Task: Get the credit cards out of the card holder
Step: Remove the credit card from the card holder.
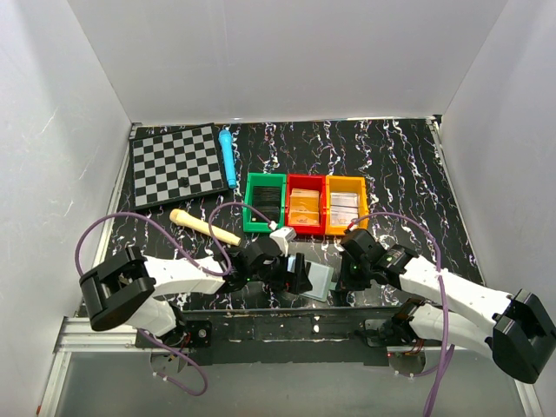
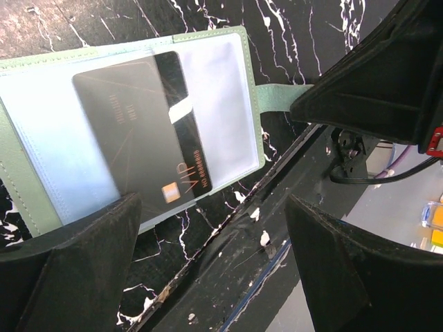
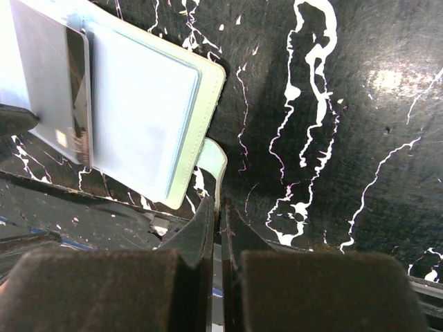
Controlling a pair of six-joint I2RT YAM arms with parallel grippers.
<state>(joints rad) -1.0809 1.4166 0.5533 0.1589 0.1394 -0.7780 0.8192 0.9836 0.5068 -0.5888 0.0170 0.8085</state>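
The card holder (image 1: pixel 320 280) lies open near the table's front edge, its pale blue panels up (image 2: pixel 221 90) (image 3: pixel 138 104). A dark credit card (image 2: pixel 138 124) sticks partly out of the left panel's clear pocket; it also shows in the right wrist view (image 3: pixel 48 90). My left gripper (image 2: pixel 214 263) is open and empty, its fingers straddling the holder's near edge and the card's chip end. My right gripper (image 3: pixel 221 207) is shut on the holder's side tab (image 3: pixel 216 162), also seen in the left wrist view (image 2: pixel 277 97).
A green bin (image 1: pixel 265 201), red bin (image 1: pixel 305 205) and orange bin (image 1: pixel 345 205) stand just behind the holder. A chessboard (image 1: pixel 178 163), a blue microphone (image 1: pixel 228 156) and a wooden stick (image 1: pixel 204 226) lie at back left. The table's front rail (image 2: pixel 277 263) runs right below the holder.
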